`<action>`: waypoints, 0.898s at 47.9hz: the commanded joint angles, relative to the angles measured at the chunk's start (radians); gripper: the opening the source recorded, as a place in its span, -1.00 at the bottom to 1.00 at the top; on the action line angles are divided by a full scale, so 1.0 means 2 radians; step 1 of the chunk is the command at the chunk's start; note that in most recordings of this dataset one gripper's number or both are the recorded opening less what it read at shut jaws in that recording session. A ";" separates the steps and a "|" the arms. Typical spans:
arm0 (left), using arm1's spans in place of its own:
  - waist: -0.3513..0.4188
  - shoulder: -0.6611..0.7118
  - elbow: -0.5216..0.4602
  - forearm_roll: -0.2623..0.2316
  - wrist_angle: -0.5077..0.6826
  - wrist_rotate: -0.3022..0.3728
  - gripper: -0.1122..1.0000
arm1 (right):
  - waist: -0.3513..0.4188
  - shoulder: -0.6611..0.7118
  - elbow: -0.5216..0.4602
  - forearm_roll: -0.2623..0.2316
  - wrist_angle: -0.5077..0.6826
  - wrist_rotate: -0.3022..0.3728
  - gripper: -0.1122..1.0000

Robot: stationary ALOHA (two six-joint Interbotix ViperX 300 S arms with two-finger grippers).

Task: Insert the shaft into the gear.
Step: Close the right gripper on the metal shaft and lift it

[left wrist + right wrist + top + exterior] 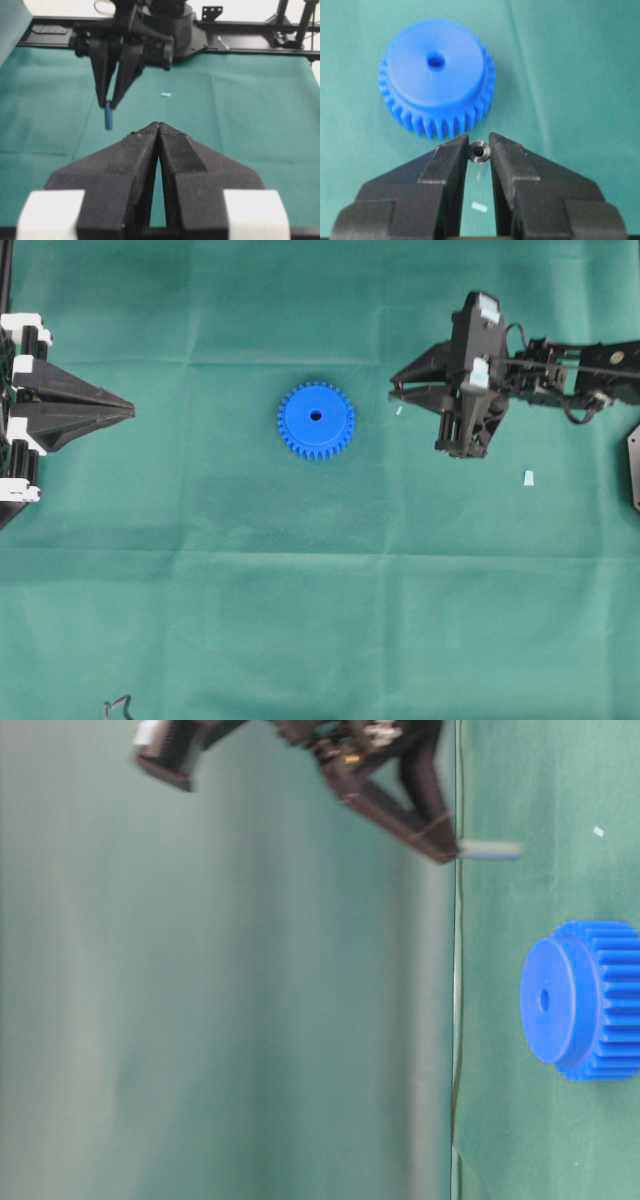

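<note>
The right jaws (479,150) are closed on the shaft (479,151), a tiny silvery-grey metal pin, pinched at the very tips so that the right wrist view looks straight down its end. In the table-level view the pin (490,849) sticks out beyond the tips toward the green cloth surface (200,590), apparently clear of it, though that picture is blurred and I would not swear to the gap. Just ahead of the jaws lies the gear (437,75), a bright blue round plastic wheel with small teeth around its rim, flat on the cloth with its dark centre hole facing up; overhead it (316,420) sits apart from the right jaws (393,390).

The hold is the weak point. With so little of the pin between the tips, it could pivot or slip out when it meets the gear's face. The hole is hardly wider than the pin, so a slight tilt or offset would land it on the hub and nudge the loose gear across the cloth.

Farther out, a tiny pale speck (398,411) lies beside the right jaws and a small whitish chip (527,478) behind them; neither blocks the way to the hole. The left jaws (132,411) are pressed together with nothing in them, well apart beyond the gear.
</note>
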 commanded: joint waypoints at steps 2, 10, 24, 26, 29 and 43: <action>0.002 0.002 -0.014 0.002 -0.002 0.000 -0.80 | -0.001 -0.032 -0.028 -0.002 0.042 0.000 -0.50; 0.002 0.002 -0.014 0.002 -0.002 0.000 -0.80 | -0.001 -0.045 -0.040 -0.006 0.066 0.000 -0.50; 0.003 0.002 -0.014 0.002 -0.002 -0.003 -0.80 | 0.002 -0.035 -0.050 -0.008 0.051 0.001 -0.50; 0.003 0.002 -0.014 0.002 -0.002 -0.003 -0.80 | 0.005 -0.028 -0.056 -0.008 0.048 0.001 -0.50; 0.005 0.002 -0.015 0.002 -0.002 -0.003 -0.80 | 0.009 -0.014 -0.071 -0.008 0.044 0.001 -0.50; 0.011 0.002 -0.015 0.002 -0.002 -0.004 -0.80 | 0.034 0.071 -0.156 -0.008 0.048 0.001 -0.50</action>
